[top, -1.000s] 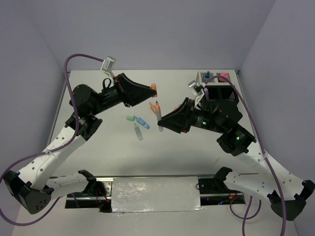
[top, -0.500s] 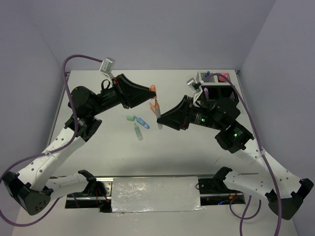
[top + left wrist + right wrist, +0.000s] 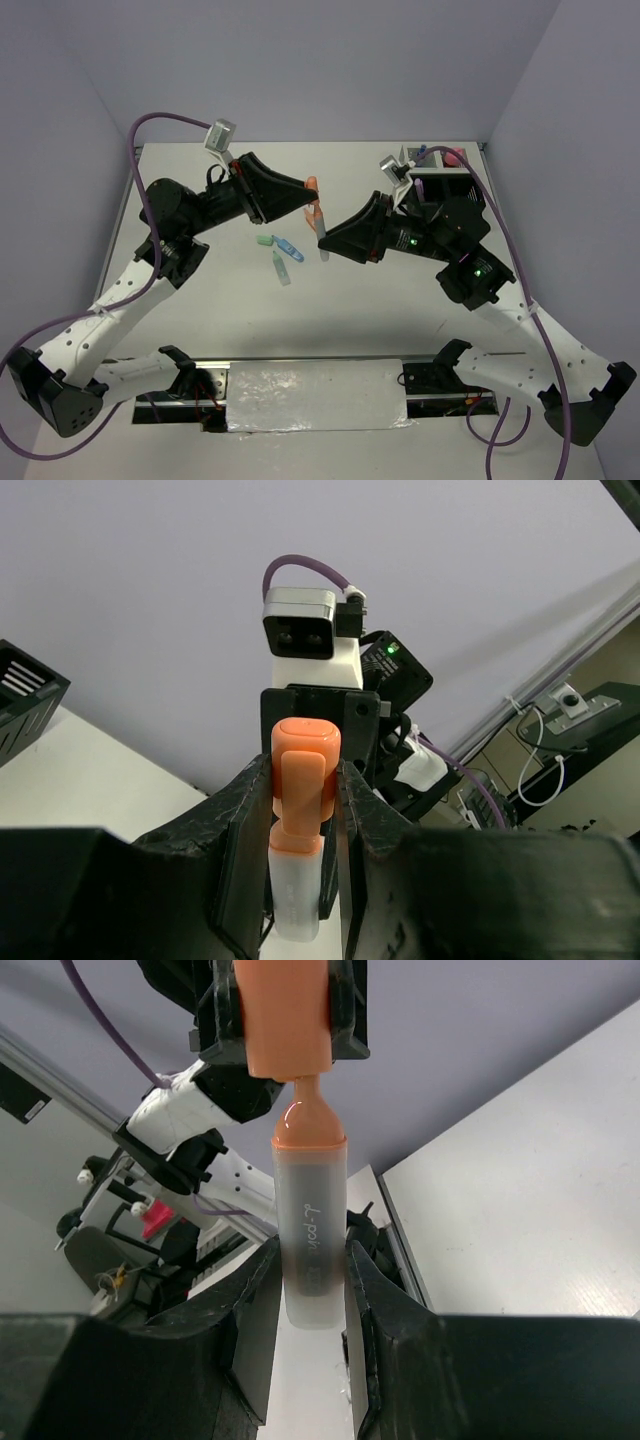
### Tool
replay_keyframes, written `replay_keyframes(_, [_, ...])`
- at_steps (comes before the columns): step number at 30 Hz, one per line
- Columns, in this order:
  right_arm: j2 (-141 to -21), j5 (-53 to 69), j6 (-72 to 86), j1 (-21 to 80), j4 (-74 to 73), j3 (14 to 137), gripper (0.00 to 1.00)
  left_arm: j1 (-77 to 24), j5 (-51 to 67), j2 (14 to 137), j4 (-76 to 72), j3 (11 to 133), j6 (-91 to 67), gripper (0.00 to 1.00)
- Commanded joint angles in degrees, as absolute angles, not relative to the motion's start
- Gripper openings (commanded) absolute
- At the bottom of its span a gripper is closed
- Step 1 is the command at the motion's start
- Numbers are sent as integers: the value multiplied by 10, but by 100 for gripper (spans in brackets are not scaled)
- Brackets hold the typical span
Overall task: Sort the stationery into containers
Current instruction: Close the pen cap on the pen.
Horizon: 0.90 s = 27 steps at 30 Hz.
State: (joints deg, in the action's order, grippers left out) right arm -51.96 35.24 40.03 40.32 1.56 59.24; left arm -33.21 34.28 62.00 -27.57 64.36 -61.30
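Closing in over the last second, the right gripper (image 3: 322,236) has shifted only slightly near the middle of the desk. The left gripper (image 3: 311,187) has stayed almost still, and the gap between the two pieces they carry has all but gone.

The left gripper is clamped narrowly on an orange plastic marker cap (image 3: 303,765), clip side toward its camera. The right gripper is pinched just as narrowly round a translucent grey marker barrel (image 3: 310,1230) with an orange nib end. Both pieces hang in the air above the middle of the desk (image 3: 350,310). In the right wrist view the nib sits at the cap's mouth, seemingly just entering.

The step in hand looks like recapping. To do it well, cap and barrel should share one line before any push, because from above they seem slightly angled to each other. The push should run along the barrel, with both grips firm enough that neither piece slides through the fingers.

A small green marker (image 3: 265,240) cap, a blue marker (image 3: 290,248) and a pale clear marker (image 3: 281,268) lie left of mid-desk, unsorted. The black slatted desk organiser (image 3: 455,190) and white mesh tray (image 3: 412,160) stand at the far right corner.
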Motion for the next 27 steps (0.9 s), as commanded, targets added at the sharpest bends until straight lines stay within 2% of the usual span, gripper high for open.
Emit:
replay_keyframes(1, [-524, 366, 404, 396, 59, 623, 8, -332, 367, 620, -343, 645, -622, 2])
replay_keyframes(11, [-567, 412, 406, 349, 88, 680, 8, -333, 388, 628, -345, 650, -625, 2])
replay_keyframes(20, [-612, 437, 396, 346, 105, 756, 9, -333, 392, 631, -325, 658, -610, 3])
replay_keyframes(24, [-617, 404, 332, 346, 50, 786, 9, -333, 396, 630, -303, 673, -597, 13])
replay_keyframes(27, [-619, 396, 280, 346, 16, 796, 8, -334, 398, 628, -270, 692, -570, 25])
